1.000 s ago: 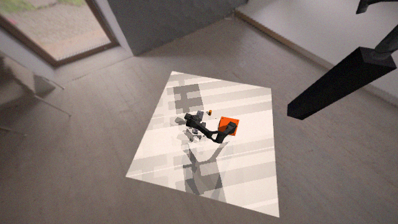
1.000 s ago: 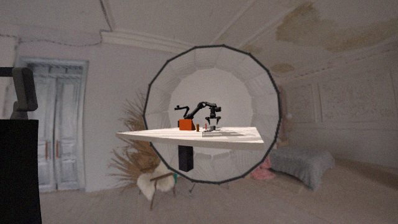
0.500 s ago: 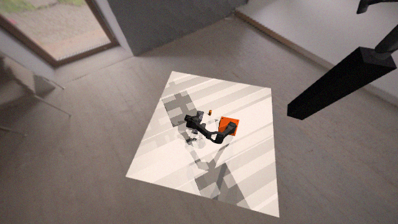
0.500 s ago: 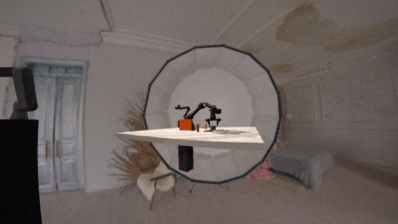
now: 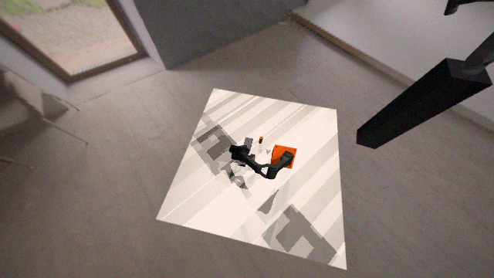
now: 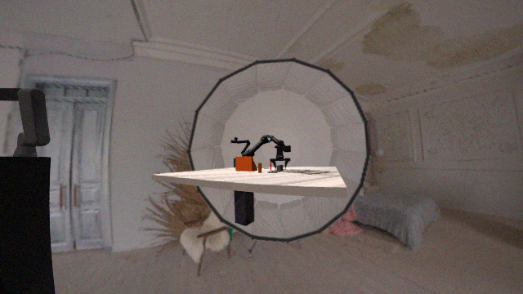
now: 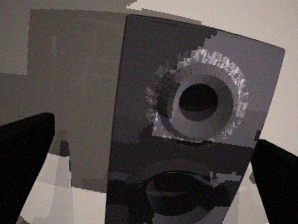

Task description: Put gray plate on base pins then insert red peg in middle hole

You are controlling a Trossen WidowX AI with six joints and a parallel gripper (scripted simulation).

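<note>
The gray plate (image 7: pixel 135 75) fills much of the wrist view. One round hole with a pale ring shows in its upper part and a larger hole lower down; its bottom end is cut off. It also shows as a dark block in the exterior view (image 6: pixel 279 167). My gripper (image 5: pixel 247 161) (image 6: pixel 280 166) (image 7: pixel 157 137) is open and low over the plate, a finger on each side, holding nothing. The base seems to be the small gray piece (image 5: pixel 248 143) (image 6: pixel 272 171) nearby; its pins are too small to tell. The red peg (image 6: pixel 270 166) stands upright beside the gripper.
A small orange-brown cylinder (image 5: pixel 261 140) (image 6: pixel 259 167) stands near the gray base piece. The arm is mounted at the orange block (image 5: pixel 279 151) (image 6: pixel 244 163). Strong striped shadows cross the pale table top (image 5: pixel 216 208) (image 6: pixel 229 180).
</note>
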